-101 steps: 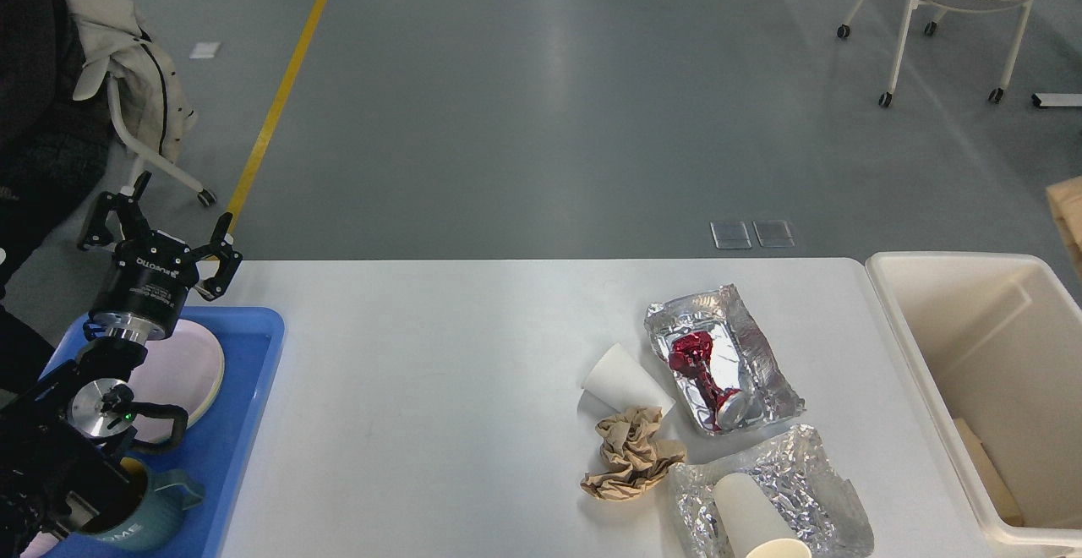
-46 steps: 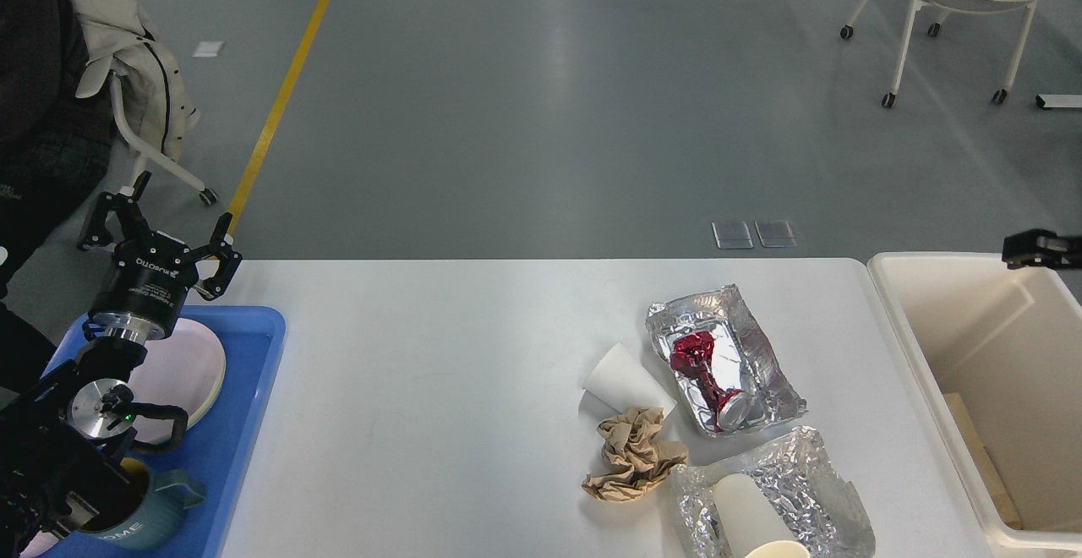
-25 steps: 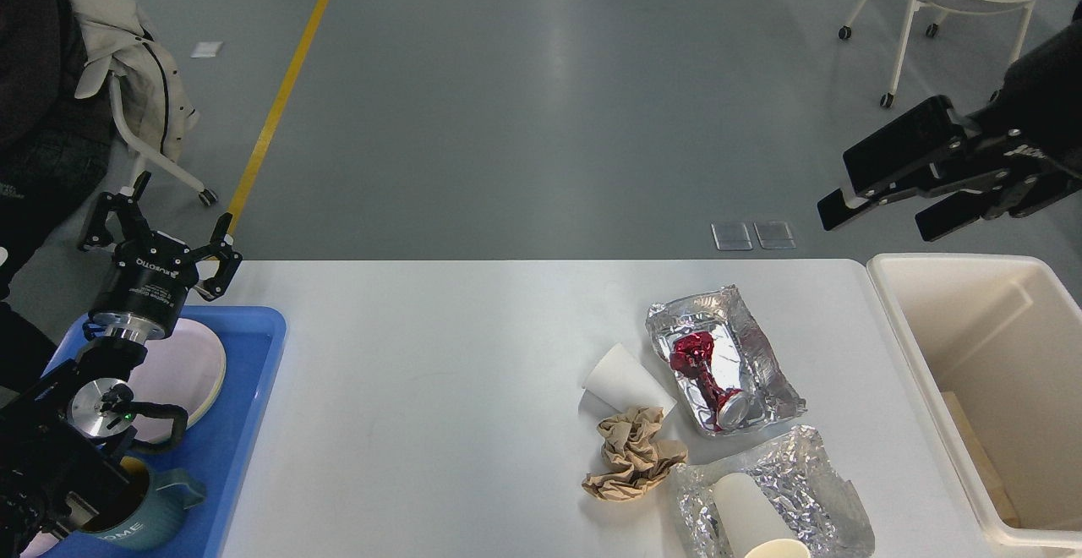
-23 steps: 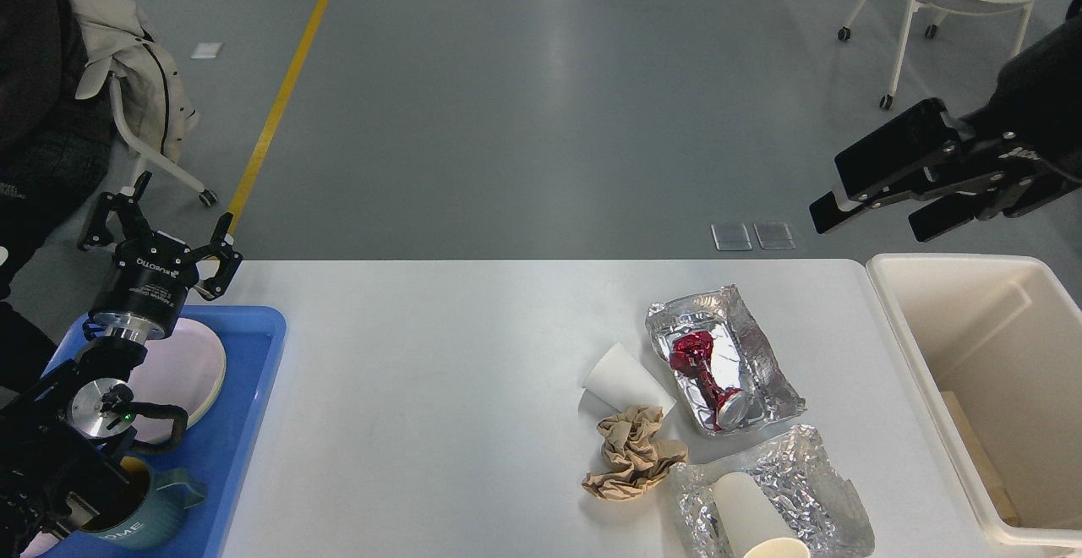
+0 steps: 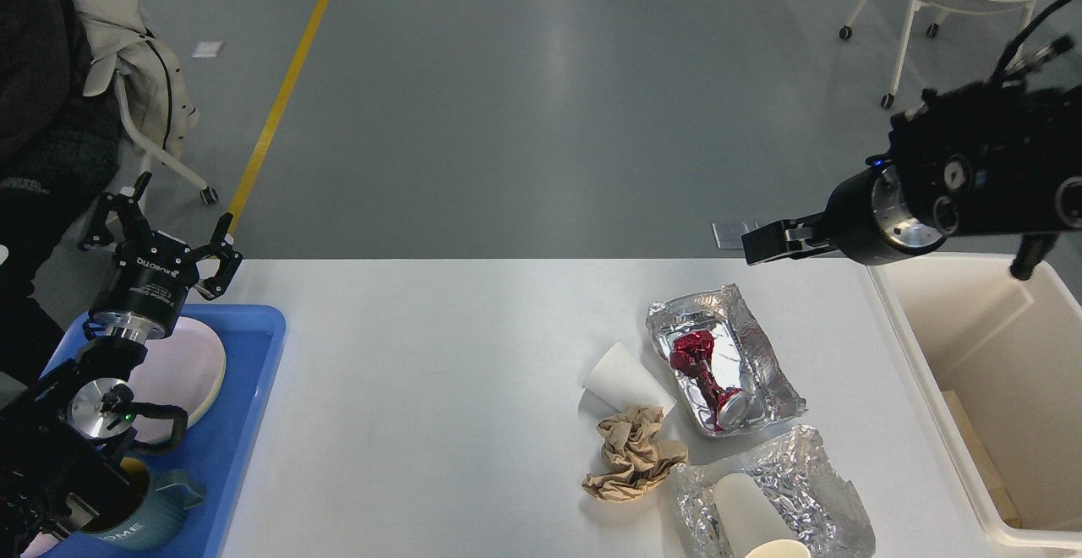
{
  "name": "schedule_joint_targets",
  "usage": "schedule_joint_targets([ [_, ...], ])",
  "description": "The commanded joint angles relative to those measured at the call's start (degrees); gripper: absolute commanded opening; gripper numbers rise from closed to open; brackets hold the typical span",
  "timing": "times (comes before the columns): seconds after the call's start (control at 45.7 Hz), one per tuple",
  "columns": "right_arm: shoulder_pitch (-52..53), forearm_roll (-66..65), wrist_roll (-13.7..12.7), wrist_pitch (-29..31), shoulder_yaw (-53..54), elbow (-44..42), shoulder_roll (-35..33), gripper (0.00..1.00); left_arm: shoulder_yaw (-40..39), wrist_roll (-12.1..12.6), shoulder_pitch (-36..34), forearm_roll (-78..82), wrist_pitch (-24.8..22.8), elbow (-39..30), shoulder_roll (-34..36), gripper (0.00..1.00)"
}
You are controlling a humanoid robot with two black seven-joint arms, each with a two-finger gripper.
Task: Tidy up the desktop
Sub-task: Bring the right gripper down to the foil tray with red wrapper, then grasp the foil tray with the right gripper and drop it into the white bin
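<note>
The white desktop carries litter on its right half: a foil tray holding a crushed red can, a white paper cup on its side, crumpled brown paper, and a second foil sheet with a paper cup on it at the front edge. My left gripper is open and empty above the table's far left corner. My right gripper hangs above the far right edge, behind the foil tray, seen side-on as one dark bar.
A blue tray at the left holds a pale plate and a teal mug. A cream-white bin stands against the table's right end. Chairs stand on the grey floor behind.
My right arm has come in from the right and moved left and down to the table's far right edge, its gripper turned side-on. The left arm and the litter have not moved.
</note>
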Motion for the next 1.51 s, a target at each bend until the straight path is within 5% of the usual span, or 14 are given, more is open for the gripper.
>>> schedule_joint_targets([
  [0.0,-11.1,4.2,-0.3,-8.2,-0.7,-6.3,7.0,1.00,0.0,0.0,0.0,0.0,0.0,0.0,0.0,1.00],
  [0.328,-25.6,8.0,-0.8,-10.4,-5.2,-20.9,12.5,1.00,0.0,0.0,0.0,0.0,0.0,-0.1,0.0,1.00],
  [0.919,-53.3,8.0,-0.5,-11.9,-7.1,-53.1,12.1,0.96,0.0,0.0,0.0,0.0,0.0,0.0,0.0,1.00],
  [1.095,-56.0,7.9,-0.5,-11.7,-6.7,-55.1,10.5,0.71,0.0,0.0,0.0,0.0,0.0,0.0,0.0,1.00],
  [1.182,-57.2,7.9,-0.4,-11.7,-6.7,-55.2,10.4,0.40,0.0,0.0,0.0,0.0,0.0,0.0,0.0,1.00],
  [1.248,-57.5,7.9,-0.4,-11.7,-6.4,-55.6,10.4,0.29,0.0,0.0,0.0,0.0,0.0,0.0,0.0,1.00],
  [1.313,-57.6,7.9,-0.4,-11.7,-6.3,-55.7,10.4,0.03,0.0,0.0,0.0,0.0,0.0,0.0,0.0,1.00],
  [1.489,-57.6,7.9,-0.3,-11.4,-6.0,-55.2,10.7,0.00,0.0,0.0,0.0,0.0,0.0,0.0,0.0,1.00],
])
